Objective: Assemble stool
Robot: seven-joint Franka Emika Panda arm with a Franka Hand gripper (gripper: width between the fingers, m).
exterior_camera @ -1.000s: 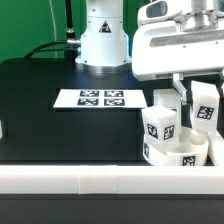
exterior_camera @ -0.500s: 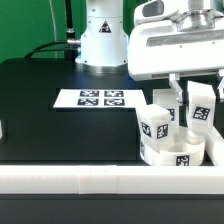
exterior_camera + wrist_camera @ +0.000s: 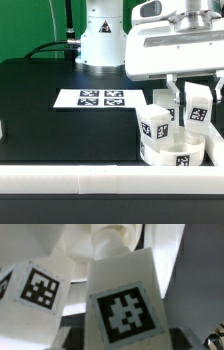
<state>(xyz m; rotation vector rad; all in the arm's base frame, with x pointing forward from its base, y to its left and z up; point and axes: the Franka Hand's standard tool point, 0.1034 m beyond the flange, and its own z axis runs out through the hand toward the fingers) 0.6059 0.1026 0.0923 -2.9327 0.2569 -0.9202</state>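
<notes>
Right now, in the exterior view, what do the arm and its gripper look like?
The arm is glossy white and rounded, with a dark seam across it and a black cable behind it. The gripper has a wide, boxy white body, grey metal parts on top and short light grey fingers. A small dark triangle shows on the arm's base.

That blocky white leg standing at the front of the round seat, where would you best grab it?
Probably its upper half, from straight above. The front leg stands upright on the seat, and its flat opposite sides suit a pinch. Lower down, the seat and the held leg in the gripper crowd it.
</notes>
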